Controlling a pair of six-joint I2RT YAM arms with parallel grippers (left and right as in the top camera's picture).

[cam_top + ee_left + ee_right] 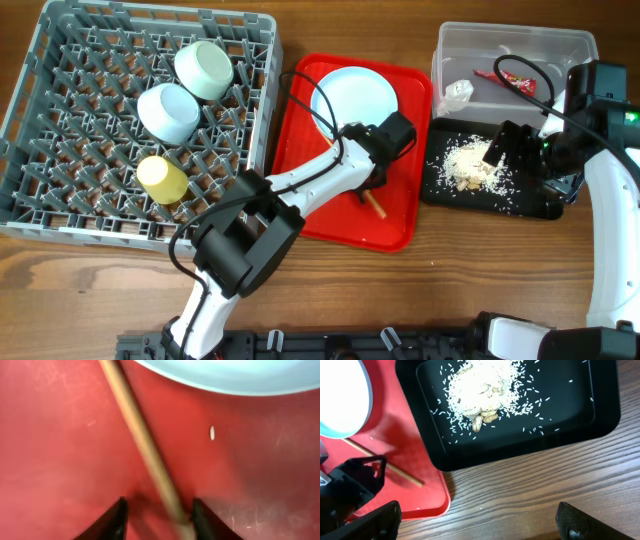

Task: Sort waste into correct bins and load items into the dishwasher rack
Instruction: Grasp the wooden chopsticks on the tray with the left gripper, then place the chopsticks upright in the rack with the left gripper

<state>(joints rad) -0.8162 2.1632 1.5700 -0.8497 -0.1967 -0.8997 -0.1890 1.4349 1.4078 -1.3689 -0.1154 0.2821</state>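
Observation:
My left gripper (372, 186) is low over the red serving tray (390, 232), below the pale blue-white plate (357, 97). In the left wrist view its fingers (157, 517) are open, with a wooden chopstick (142, 440) lying between them against the right finger. The plate's rim (235, 380) is at the top. The chopstick's end (374, 205) sticks out past the gripper. My right gripper (500, 150) hangs open and empty over the black tray (535, 205) of rice crumbs (472, 163); its fingers (480, 522) are spread wide. The grey rack (60, 120) holds two mint bowls (205, 70) (168, 112) and the yellow cup (162, 178). The fork is out of view.
The clear tub (560, 45) at the back right holds the red wrapper (515, 82) and the white tissue (458, 92). The right wrist view shows the black tray (570, 420), the crumb pile (482, 385), the red tray corner (432, 495) and the chopstick (395, 469).

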